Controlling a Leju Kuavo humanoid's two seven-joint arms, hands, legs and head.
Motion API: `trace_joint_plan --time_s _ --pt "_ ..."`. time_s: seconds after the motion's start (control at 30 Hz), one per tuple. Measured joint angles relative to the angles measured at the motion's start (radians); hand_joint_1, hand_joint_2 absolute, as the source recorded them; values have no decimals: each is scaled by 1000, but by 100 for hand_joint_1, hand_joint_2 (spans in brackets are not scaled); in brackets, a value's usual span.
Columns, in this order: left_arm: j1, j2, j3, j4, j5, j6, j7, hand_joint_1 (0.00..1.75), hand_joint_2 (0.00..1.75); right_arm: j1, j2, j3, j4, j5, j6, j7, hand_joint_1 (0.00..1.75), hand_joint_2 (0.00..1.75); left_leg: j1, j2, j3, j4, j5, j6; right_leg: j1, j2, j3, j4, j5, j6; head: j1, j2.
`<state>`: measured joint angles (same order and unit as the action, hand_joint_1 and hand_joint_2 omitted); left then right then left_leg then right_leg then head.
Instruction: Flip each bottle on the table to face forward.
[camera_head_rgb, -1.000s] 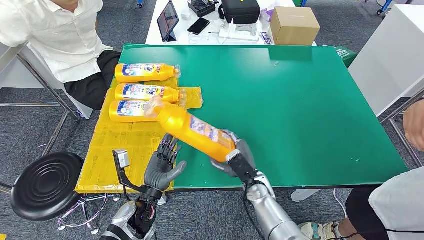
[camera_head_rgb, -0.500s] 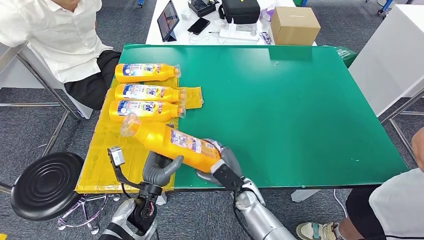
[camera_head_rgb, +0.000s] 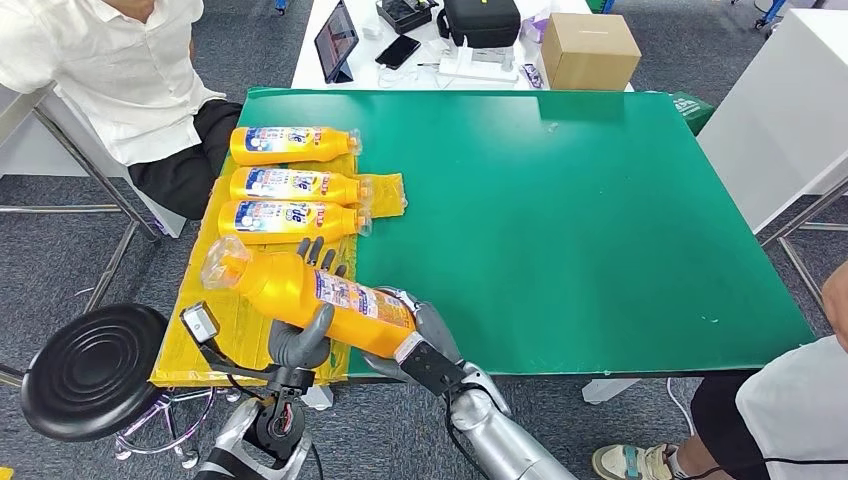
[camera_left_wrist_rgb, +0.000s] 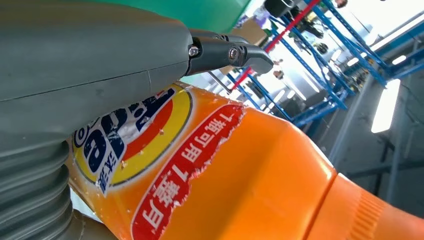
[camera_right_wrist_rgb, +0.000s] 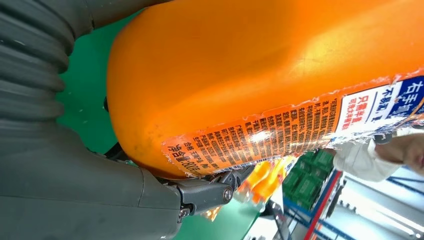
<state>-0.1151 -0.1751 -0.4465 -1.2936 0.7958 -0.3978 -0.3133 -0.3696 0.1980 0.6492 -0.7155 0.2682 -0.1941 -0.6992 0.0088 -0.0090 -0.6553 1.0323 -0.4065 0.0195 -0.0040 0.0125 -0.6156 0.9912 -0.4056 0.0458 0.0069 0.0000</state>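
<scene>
At the lower centre of the frame, my right hand (camera_head_rgb: 418, 345) gripped the base of an orange detergent bottle (camera_head_rgb: 305, 290), fingers wrapped around it. Just left of it, my left hand (camera_head_rgb: 302, 335) cupped the bottle's middle, thumb on the near side and fingers spread open on the far side. The bottle lay tilted above the yellow sheet (camera_head_rgb: 205, 325), its clear cap pointing to the left. Farther up, three more orange bottles (camera_head_rgb: 292, 182) lay side by side at the green table's (camera_head_rgb: 560, 200) left edge. A seated person (camera_head_rgb: 110, 80) occupied the upper left.
</scene>
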Motion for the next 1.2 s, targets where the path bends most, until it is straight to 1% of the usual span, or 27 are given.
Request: trace_joint_plan --time_s 0.2,0.33,0.47,0.77,0.87,0.9,0.97,1.0,1.03,1.1,1.2 --pt "2 0 4 0 -1 -14 -5 0 175 -4 0 9 1 -11 9 0 175 175 0 0 0 0 0 0 0 0 0 0 0 0 0 0" --pt "6 0 12 0 -19 -44 -29 175 175 -13 0 30 4 -36 23 -1 175 175 0 0 0 0 0 0 0 0 0 0 0 0 0 0" --pt "7 0 13 0 -37 -63 -46 175 175 -16 0 38 4 -49 32 -3 175 175 0 0 0 0 0 0 0 0 0 0 0 0 0 0" --pt "7 0 17 0 -55 -67 -57 175 175 -15 0 42 4 -53 37 -3 174 175 0 0 0 0 0 0 0 0 0 0 0 0 0 0" --pt "7 0 24 0 -79 -65 -60 175 175 -14 0 44 4 -54 38 -3 168 175 0 0 0 0 0 0 0 0 0 0 0 0 0 0" --pt "7 0 26 0 -87 -65 -61 175 175 -14 0 45 4 -54 38 -3 152 175 0 0 0 0 0 0 0 0 0 0 0 0 0 0" --pt "6 0 29 0 -102 -64 -62 175 175 -14 0 46 4 -54 36 -3 70 175 0 0 0 0 0 0 0 0 0 0 0 0 0 0" --pt "5 1 30 0 -110 -61 -61 175 175 -14 0 46 4 -53 35 -3 29 131 0 0 0 0 0 0 0 0 0 0 0 0 0 0" --pt "3 2 30 0 -120 -55 -59 175 175 -13 0 47 5 -51 32 -3 2 87 0 0 0 0 0 0 0 0 0 0 0 0 0 0" --pt "-9 6 30 1 -157 -18 -45 175 175 -9 0 49 7 -38 13 -2 0 0 0 0 0 0 0 0 0 0 0 0 0 0 0 0" --pt "-33 14 28 8 -232 57 -18 175 175 2 2 59 11 -8 -35 -2 0 0 0 0 0 0 0 0 0 0 0 0 0 0 0 0"
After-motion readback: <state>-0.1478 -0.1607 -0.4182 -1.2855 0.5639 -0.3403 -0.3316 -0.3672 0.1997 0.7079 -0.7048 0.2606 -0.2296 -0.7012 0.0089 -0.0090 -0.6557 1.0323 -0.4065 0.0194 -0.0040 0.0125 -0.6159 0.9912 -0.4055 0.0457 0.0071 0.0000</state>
